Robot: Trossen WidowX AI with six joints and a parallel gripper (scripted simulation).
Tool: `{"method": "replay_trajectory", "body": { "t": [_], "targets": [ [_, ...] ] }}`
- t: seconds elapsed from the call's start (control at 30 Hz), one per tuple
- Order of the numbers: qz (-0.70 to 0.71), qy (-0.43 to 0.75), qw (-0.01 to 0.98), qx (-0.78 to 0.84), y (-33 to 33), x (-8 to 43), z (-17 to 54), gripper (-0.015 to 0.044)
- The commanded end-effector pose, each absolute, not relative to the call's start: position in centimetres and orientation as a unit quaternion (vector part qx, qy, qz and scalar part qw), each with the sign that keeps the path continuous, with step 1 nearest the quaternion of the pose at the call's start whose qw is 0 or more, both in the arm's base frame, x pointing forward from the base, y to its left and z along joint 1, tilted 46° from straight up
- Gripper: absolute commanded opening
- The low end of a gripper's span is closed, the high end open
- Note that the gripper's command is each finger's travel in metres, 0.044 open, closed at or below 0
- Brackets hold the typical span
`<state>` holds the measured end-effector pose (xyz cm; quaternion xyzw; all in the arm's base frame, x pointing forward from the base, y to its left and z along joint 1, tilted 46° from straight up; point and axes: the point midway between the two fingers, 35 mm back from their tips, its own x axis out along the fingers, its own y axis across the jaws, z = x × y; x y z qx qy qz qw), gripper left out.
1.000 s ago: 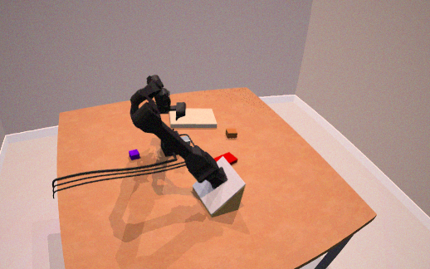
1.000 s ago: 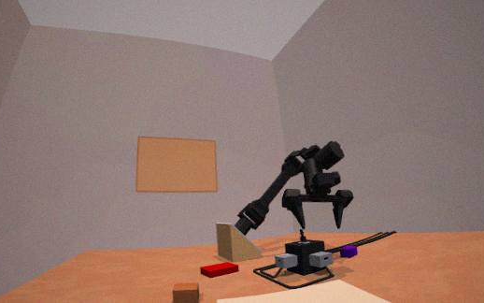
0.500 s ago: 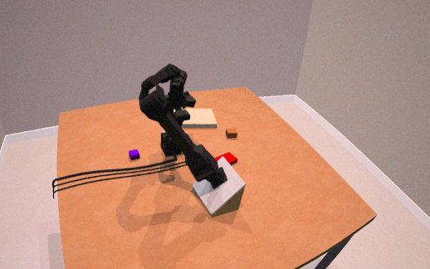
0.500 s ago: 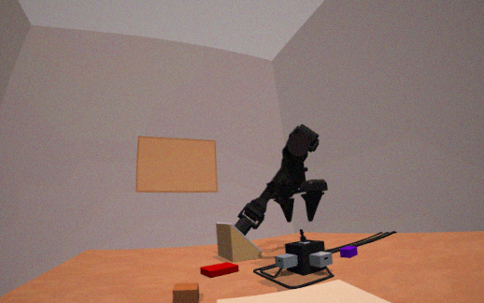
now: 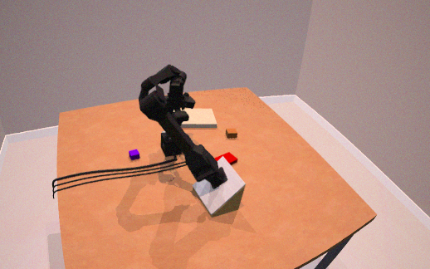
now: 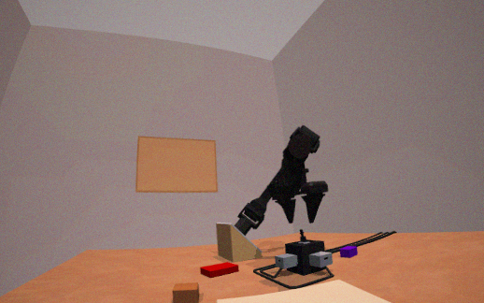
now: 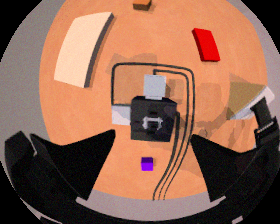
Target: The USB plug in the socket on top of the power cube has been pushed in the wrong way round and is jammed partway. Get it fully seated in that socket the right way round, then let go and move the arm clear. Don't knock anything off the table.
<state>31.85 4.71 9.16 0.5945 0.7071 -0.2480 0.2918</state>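
The black power cube [image 5: 168, 144] [image 6: 305, 263] [image 7: 142, 134] stands on the table. The small dark USB plug [image 6: 302, 236] [image 7: 152, 125] stands upright out of its top, with pale edging around it in the wrist view. Its depth and which way round it sits cannot be told. My gripper [image 6: 301, 222] [image 7: 153, 136] is open and empty and points down above the cube. Its two fingertips are apart, one to each side of the plug in the wrist view, and higher than the plug in the exterior view. In the top view the arm hides the plug.
Two grey plugs [image 6: 286, 261] [image 7: 154, 87] sit on the cube's sides, with black cables [image 5: 113, 170] [image 7: 193, 95] around it. A purple block [image 5: 134, 154] [image 6: 348, 252] [image 7: 147, 164], red block [image 6: 220, 269] [image 7: 206, 45], orange block [image 5: 232, 133] and cream slab [image 5: 202, 118] [image 7: 82, 50] lie around. The arm stands on a wedge [image 5: 225, 195].
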Motion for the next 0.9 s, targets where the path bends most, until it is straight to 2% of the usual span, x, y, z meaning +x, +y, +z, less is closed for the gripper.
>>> {"method": "replay_trajectory", "body": {
  "t": [0.0,0.77,0.87],
  "targets": [
    [-0.249,0.707,0.288,0.595,5.1,31.7,8.8,0.0440],
    [-0.249,0.707,0.288,0.595,6.5,31.5,7.5,0.0440],
    [-0.248,0.708,0.291,0.594,6.3,31.5,7.6,0.0361]
  ]
}}
